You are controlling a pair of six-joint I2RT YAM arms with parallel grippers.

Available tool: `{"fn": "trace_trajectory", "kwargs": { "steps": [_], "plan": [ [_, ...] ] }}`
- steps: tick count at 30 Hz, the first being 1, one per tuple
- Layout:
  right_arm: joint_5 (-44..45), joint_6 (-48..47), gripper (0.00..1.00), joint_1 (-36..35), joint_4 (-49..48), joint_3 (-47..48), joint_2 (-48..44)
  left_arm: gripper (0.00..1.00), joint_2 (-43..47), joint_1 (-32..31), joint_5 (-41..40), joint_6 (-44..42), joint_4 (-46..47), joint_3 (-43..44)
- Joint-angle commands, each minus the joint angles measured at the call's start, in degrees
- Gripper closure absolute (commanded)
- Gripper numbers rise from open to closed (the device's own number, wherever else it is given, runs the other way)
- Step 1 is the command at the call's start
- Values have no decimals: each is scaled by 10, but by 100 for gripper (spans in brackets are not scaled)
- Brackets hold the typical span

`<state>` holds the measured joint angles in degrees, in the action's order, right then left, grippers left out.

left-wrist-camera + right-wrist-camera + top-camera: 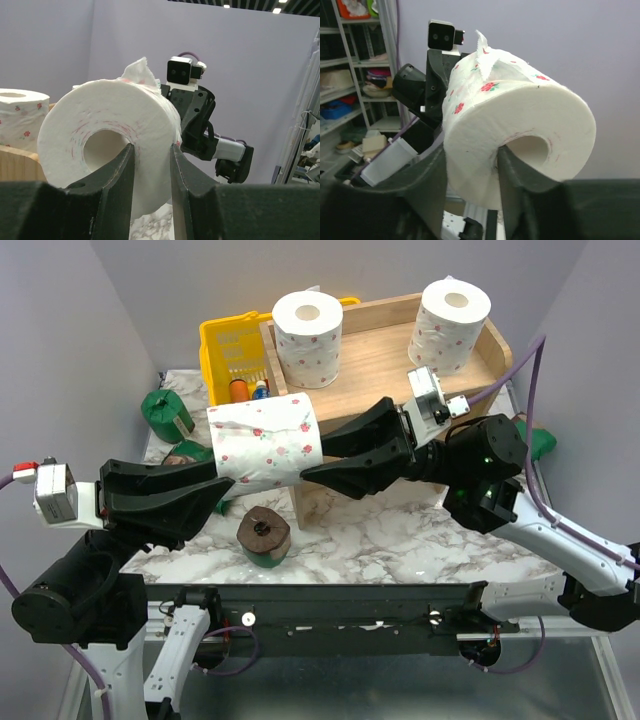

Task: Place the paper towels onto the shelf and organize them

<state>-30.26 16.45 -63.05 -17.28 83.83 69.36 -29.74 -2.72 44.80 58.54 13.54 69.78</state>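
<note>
A white paper towel roll with pink-red dots (265,445) hangs on its side in the air in front of the wooden shelf (375,355). My left gripper (216,483) is shut on its left end, with one finger in the hollow core and one outside (152,156). My right gripper (316,456) is shut on its right end in the same way (470,170). Two more dotted rolls (307,338) (449,325) stand upright on the shelf's top tier. A green-wrapped roll (264,536) stands brown end up on the table, and another (167,412) stands at the far left.
A yellow plastic basket (232,348) with small bottles stands left of the shelf. Something green (541,443) shows at the right edge behind my right arm. A third brown-ended roll (186,452) is partly hidden by my left gripper. The marble tabletop (400,530) runs to the front edge.
</note>
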Motion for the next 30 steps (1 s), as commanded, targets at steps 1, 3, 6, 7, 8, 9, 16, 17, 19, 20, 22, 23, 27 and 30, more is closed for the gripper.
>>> {"fn": "trace_trajectory", "kwargs": {
  "steps": [1,3,6,7,8,9,16,17,19,20,22,23,27,30],
  "plan": [
    [-30,3,69,-6,-34,5,4,80,-6,3,13,2,20,-9],
    [-24,-5,75,-7,-38,-1,-1,64,-8,3,6,-4,11,-9],
    [-1,-35,80,-7,-19,-2,-23,49,-3,3,-10,-35,-30,-6],
    [12,-67,80,-7,-2,2,-30,30,-1,3,-18,-43,-57,-3],
    [27,-90,80,-7,52,9,-46,15,1,3,-26,-63,-71,-1],
    [68,-117,80,-7,86,30,-54,1,4,3,-33,-73,-85,2],
    [292,-341,80,-7,404,164,-101,1,5,3,-123,-159,-224,14],
    [321,-359,80,-7,463,179,-100,1,4,3,-164,-173,-247,17],
    [385,-415,78,-7,516,206,-94,1,1,3,-206,-209,-314,19],
    [406,-429,78,-6,561,234,-90,1,-2,3,-226,-221,-338,24],
    [465,-466,76,-7,597,263,-76,1,-18,3,-275,-256,-396,28],
    [477,-481,75,-7,630,291,-71,1,-24,3,-286,-263,-410,27],
    [526,-550,75,-7,651,317,-54,1,-47,3,-328,-287,-445,-1],
    [534,-581,74,-7,668,341,-36,1,-50,3,-367,-305,-456,-40]
  ]
}}
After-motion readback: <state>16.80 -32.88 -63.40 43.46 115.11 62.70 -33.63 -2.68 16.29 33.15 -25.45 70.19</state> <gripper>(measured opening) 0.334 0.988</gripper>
